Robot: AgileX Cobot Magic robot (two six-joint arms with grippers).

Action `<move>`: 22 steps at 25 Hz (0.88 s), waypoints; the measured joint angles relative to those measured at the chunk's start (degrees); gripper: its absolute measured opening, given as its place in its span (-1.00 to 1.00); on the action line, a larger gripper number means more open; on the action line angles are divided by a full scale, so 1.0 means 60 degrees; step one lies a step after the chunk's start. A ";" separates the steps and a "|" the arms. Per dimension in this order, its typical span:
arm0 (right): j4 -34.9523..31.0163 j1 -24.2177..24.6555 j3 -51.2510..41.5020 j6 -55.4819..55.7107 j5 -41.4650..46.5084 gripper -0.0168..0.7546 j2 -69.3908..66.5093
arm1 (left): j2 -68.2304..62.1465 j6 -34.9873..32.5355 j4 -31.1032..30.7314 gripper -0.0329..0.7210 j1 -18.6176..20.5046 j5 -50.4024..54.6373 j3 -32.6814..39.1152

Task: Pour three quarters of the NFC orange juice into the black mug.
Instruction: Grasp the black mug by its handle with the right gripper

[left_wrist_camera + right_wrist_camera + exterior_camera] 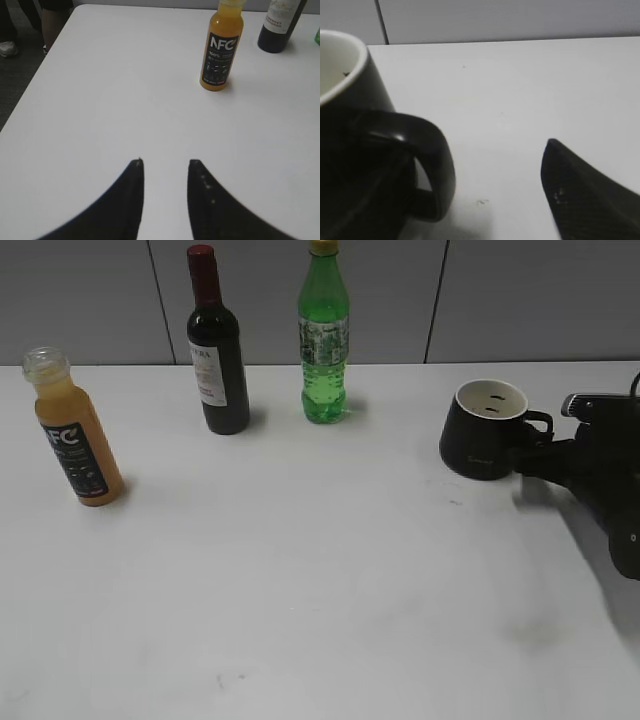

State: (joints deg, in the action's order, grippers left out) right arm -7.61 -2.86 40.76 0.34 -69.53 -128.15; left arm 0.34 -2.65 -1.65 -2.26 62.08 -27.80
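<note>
left gripper (165,162): fingers partly apart, nothing between them, hovering over bare table; not visible in the exterior view.
NFC orange juice (75,430): upright by the table's (320,570) left edge, toward the back; cap looks off, neck open, filled nearly to the neck.
juice vs left fingers: ahead and a bit right of the tips in the left wrist view, well apart, no contact.
juice handling: likely fairly heavy while full, smooth plastic so probably slippery, thin wall may flex and push liquid out the open neck. Grip mid-body on the label band, moderate squeeze, keep vertical until over the mug.
wine bottle (217,345): back edge, right of the juice, not task.
green soda bottle (324,335): back edge, near centre, not task.
black mug (485,428): right side of table, toward the back, upright, looks empty, handle pointing right.
mug handling: rigid, probably ceramic, chips if knocked; hold by the handle loop.
right gripper (545,452): fingers wide apart, at the mug's handle, not clamped; one finger clear to the right of the loop in the right wrist view, the other hidden.
</note>
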 joint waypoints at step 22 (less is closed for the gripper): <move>0.0789 0.0016 0.0898 -0.0056 0.0108 -0.87 -0.0330 | 0.0000 0.0000 0.0000 -0.28 0.0000 0.0000 0.0000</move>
State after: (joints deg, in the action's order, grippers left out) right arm -2.88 -2.76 46.15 0.00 -68.88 -130.13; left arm 0.34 -2.65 -1.65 -2.26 62.08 -27.80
